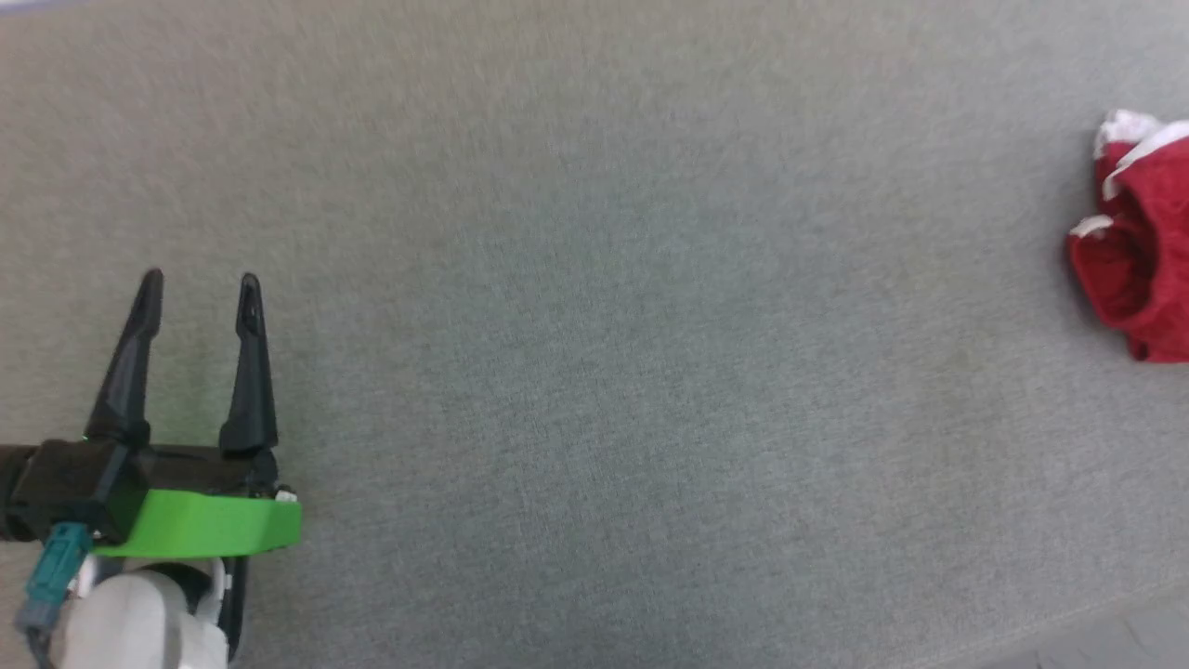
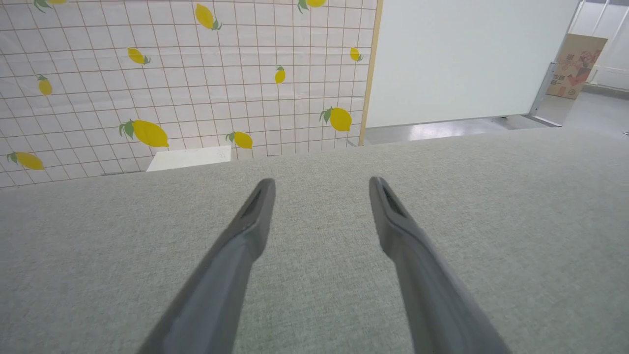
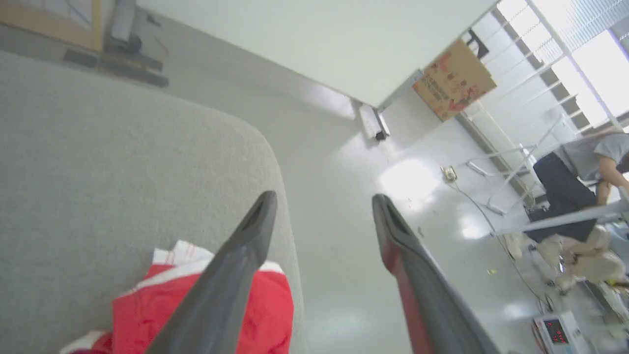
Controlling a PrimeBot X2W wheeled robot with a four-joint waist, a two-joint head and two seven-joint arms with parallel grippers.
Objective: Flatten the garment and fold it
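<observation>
Fingers [image 1: 251,372] of the left gripper [image 1: 200,276]: stand parted at the near left, point toward the far side, grasp nothing. Sit over the bare grey fabric surface [image 1: 594,372], with only that cloth between the tips in the left wrist view.

Fingers [image 3: 245,246] of the right gripper [image 3: 324,195]: likewise spread wide and released, with nothing between them. Hang above the surface's rounded right corner and the shiny floor [image 3: 344,162] beyond it. Cannot tell whether the left-hand one, which crosses in front of the red cloth, touches it.

The garment [image 1: 1138,269]: lies crumpled in a heap at the right end of the surface, close to that corner and well apart from the left gripper. Shows bright red with white trim along its folds. Runs off the right border in the head view.

Beyond the far edge: a lemon-print gridded backdrop [image 2: 196,73], a white panel [image 2: 467,54] to its right and a cardboard box [image 3: 452,81] against the wall. Off to the right on the floor: a person [image 3: 565,191], bent over.
</observation>
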